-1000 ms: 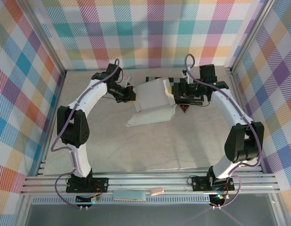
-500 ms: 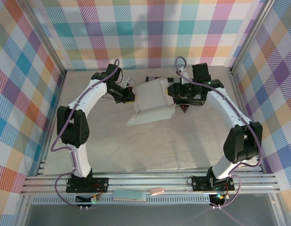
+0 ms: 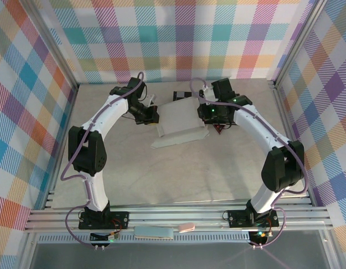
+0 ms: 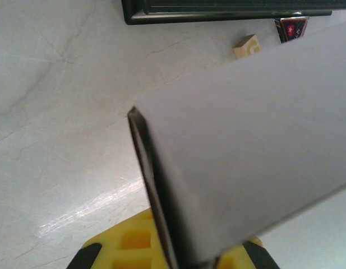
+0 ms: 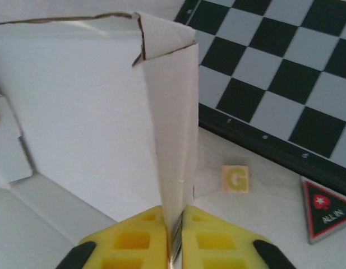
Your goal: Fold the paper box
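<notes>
Paper box (image 3: 181,120): white card, partly folded, held up above the tabletop (image 3: 161,174) toward 12 o'clock from its centre. Left fingers (image 4: 125,246) closed tight on its 9 o'clock edge; right fingers (image 5: 209,241) pinched together on an upright flap at its 3 o'clock edge. Chessboard (image 5: 273,73), G block (image 5: 235,179) and red triangular badge (image 5: 330,210) lie near the right fingers.

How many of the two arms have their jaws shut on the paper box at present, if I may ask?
2. The left gripper pinches the left edge of the paper box; the right gripper pinches a raised flap on its right side.
</notes>
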